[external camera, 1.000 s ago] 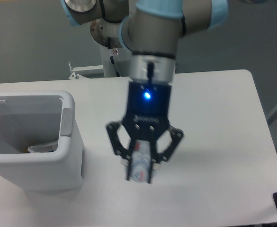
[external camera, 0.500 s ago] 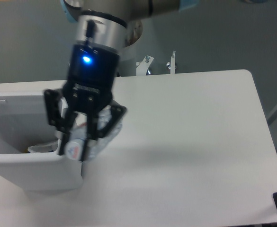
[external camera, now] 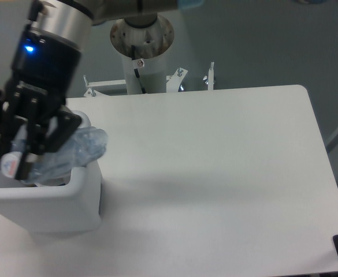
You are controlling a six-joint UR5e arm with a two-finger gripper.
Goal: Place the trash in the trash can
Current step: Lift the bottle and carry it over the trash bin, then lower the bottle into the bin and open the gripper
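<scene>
Jaws (external camera: 19,151) grip the clear bottle (external camera: 65,154) above the trash can (external camera: 47,202); its label print seems too blurred to read.

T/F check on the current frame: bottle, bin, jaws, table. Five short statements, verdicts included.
1. The gripper holds the bottle. True.
2. The bottle lies on the table. False: it is off the table, in the jaws over the bin.
3. The bin stands at the table's left side in this view. True.
4. The jaws are open and empty. False: they are shut on the bottle.
5. The bin is tipped on its side. False: it stands upright, opening up.
</scene>
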